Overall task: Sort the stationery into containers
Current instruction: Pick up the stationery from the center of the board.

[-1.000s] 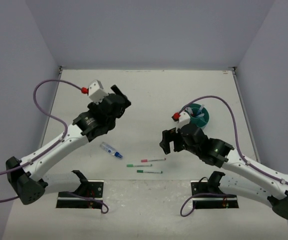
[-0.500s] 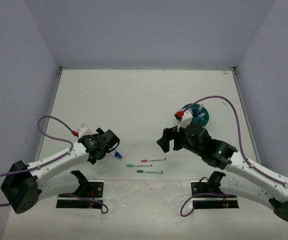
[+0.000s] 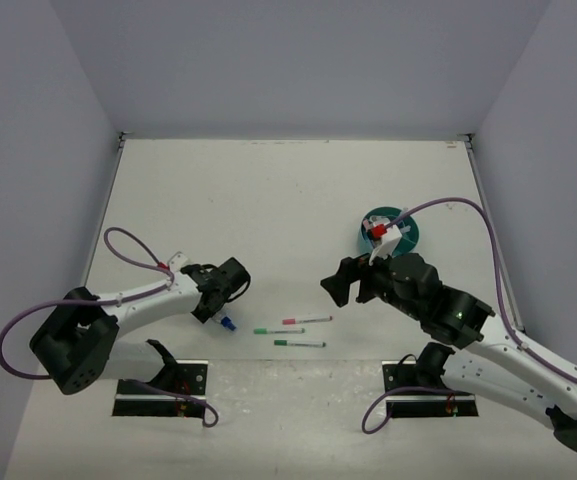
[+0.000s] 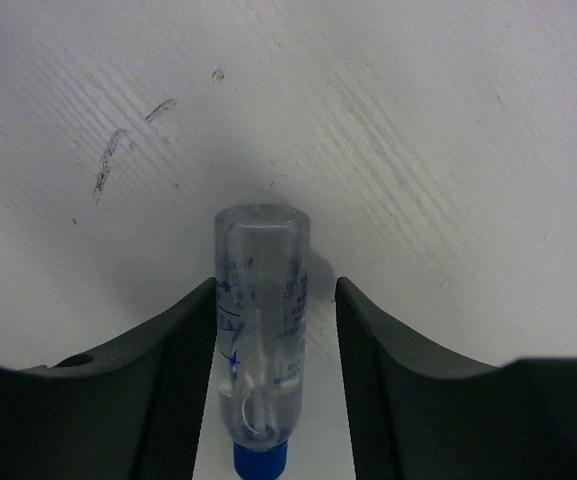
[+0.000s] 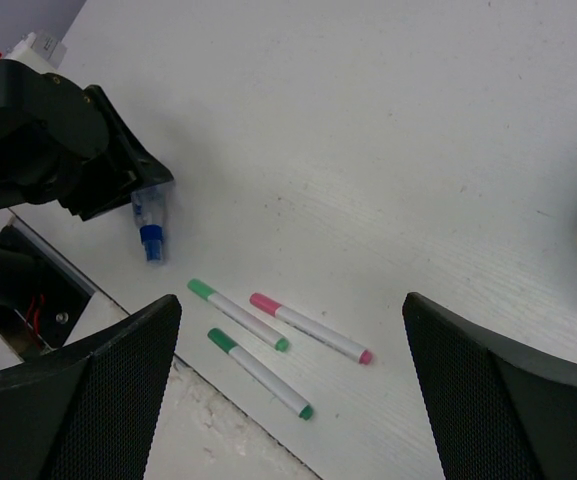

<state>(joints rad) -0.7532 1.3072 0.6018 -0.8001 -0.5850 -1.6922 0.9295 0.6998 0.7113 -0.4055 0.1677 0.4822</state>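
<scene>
The round teal cup [image 3: 413,237] sits behind the right gripper [image 5: 290,298], half hidden by that wrist, so its contents cannot be told. Those jaws gape wide and empty over a slim pink pen [image 5: 311,328] and two green pens [image 5: 238,315] on the matte white table [image 5: 368,150], with pale walls [image 3: 288,60] around. The left gripper [image 4: 275,285] straddles the clear blue-capped tube [image 4: 261,320], its jaws half open and a gap showing on one side.

So the clear tube [image 4: 260,320] is lying on the scuffed white desk [image 4: 418,120], blue cap toward the camera, black fingers [image 4: 168,380] sitting either side, one just about touching it.
</scene>
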